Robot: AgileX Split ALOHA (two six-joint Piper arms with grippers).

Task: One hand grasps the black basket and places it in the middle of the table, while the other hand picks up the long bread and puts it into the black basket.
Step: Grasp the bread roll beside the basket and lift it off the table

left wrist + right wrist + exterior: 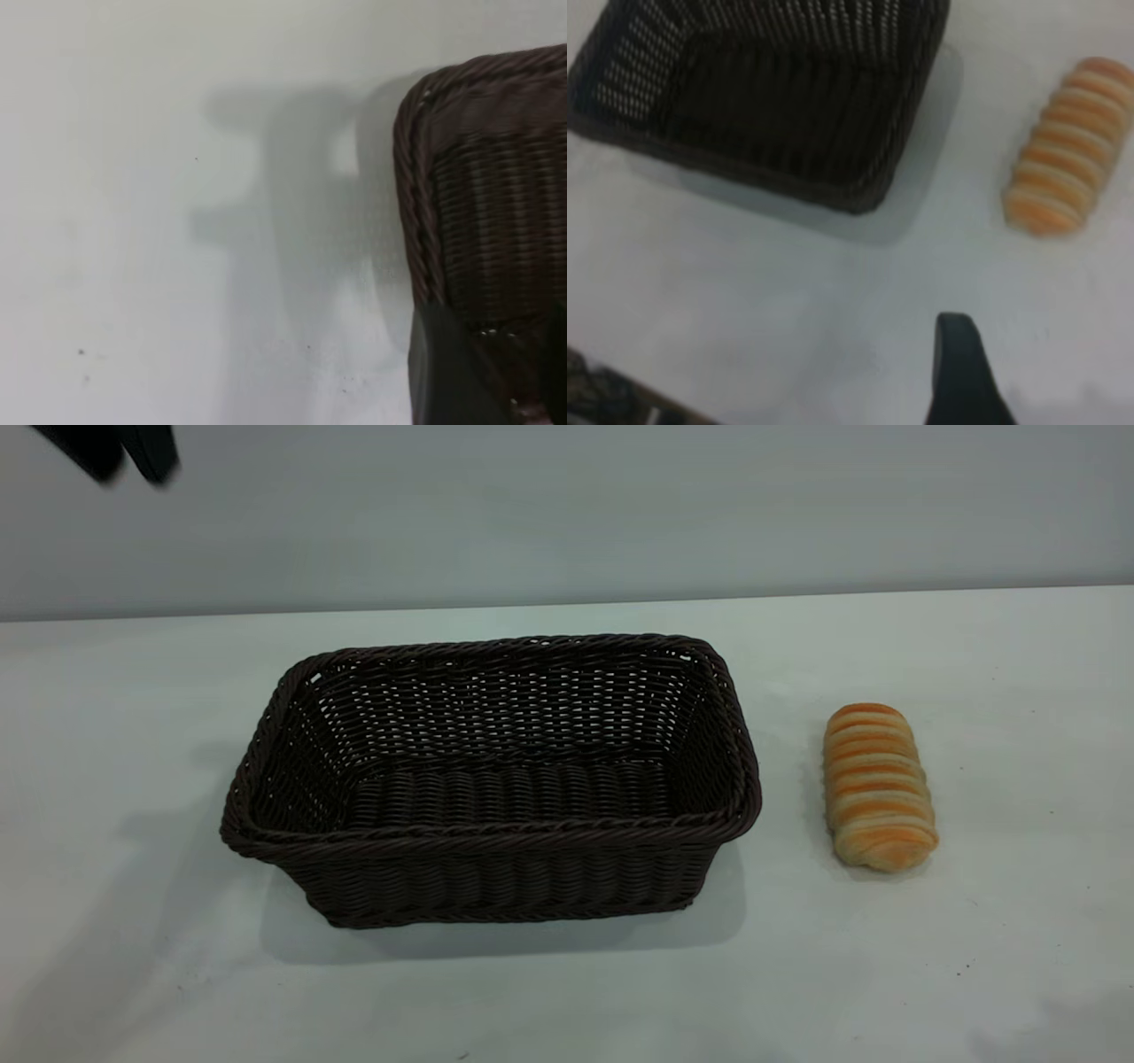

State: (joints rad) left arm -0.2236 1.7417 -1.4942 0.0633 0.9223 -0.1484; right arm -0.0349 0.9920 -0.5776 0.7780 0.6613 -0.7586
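The black basket (496, 779) stands empty on the white table (567, 992), near its middle. The long bread (877, 786) lies on the table just right of the basket, apart from it. My left gripper (115, 456) hangs high at the far left, above and away from the basket, open and empty. In the left wrist view one of its fingers (452, 376) shows over a basket corner (487, 177). My right gripper (1050, 372) is out of the exterior view. In the right wrist view one finger (961, 372) hovers above bare table, with the basket (771, 97) and the bread (1063, 146) farther off.
A plain grey wall (567, 505) runs behind the table's back edge. White tabletop lies in front of the basket and around the bread. A dark, unclear object (602, 394) shows at one corner of the right wrist view.
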